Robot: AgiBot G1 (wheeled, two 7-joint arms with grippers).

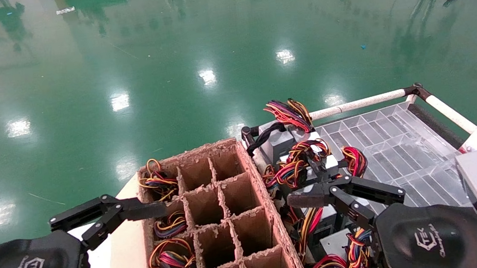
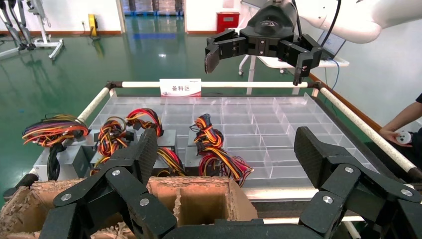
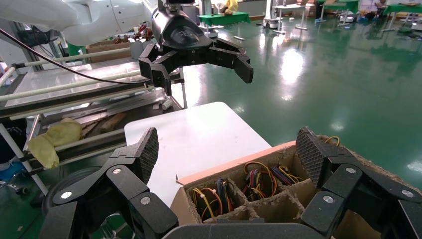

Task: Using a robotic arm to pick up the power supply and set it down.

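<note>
Several grey power supplies (image 1: pixel 278 142) with red, yellow and black wire bundles (image 2: pixel 209 137) lie at the near end of a clear tray (image 1: pixel 395 146). More wire bundles (image 1: pixel 170 256) fill cells in the left column of the divided cardboard box (image 1: pixel 231 145). My right gripper (image 3: pixel 229 149) hangs open and empty above the supplies just right of the box; one of its fingers (image 1: pixel 309 199) shows in the head view. At the box's left edge my left gripper (image 2: pixel 226 149) is open and empty, with one finger (image 1: pixel 141 211) reaching over the wall. Each wrist view shows the other gripper across the box.
White pipe rails (image 1: pixel 357 104) frame the tray, with a label sign (image 2: pixel 180 87) on the far rail. The box rests on a white table (image 3: pixel 199 134). A person's hand (image 2: pixel 400 135) is beside the tray. Green floor lies beyond.
</note>
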